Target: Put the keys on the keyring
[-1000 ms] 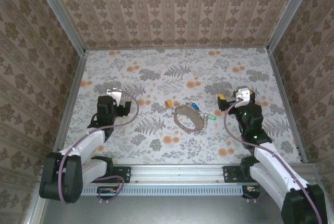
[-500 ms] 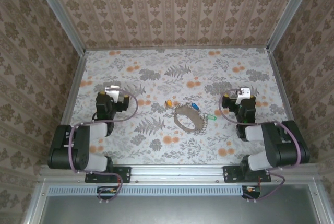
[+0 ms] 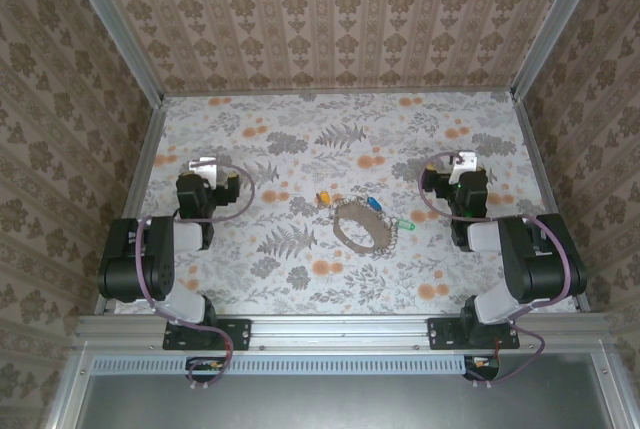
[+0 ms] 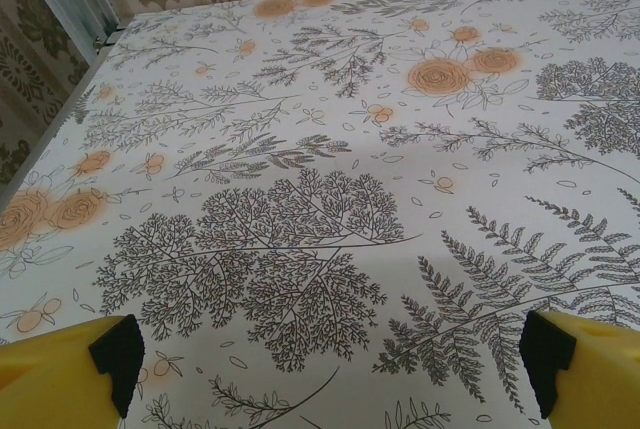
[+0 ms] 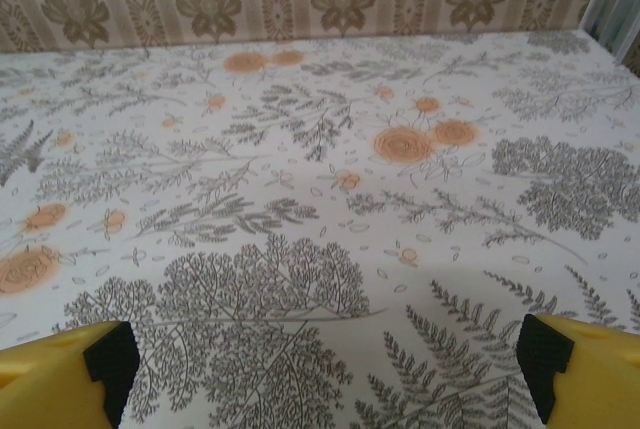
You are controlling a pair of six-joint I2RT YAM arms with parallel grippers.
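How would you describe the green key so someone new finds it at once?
At the middle of the floral table lies the brownish-grey keyring loop. Three tiny keys sit around it; the green key lies at the loop's right side. It alone is green: the blue key is at the loop's far edge, the yellow-orange key beyond its left end.

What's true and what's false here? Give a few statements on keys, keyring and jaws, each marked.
1. The keyring lies on the table between the two arms. True.
2. The left arm's jaws are shut on a key. False: they stand open, empty.
3. The blue key lies between the yellow key and the green key. True.
4. The right arm's jaws grip the keyring. False: they stand open, well apart from it.
5. The green key lies nearest the left arm. False: nearest the right arm.
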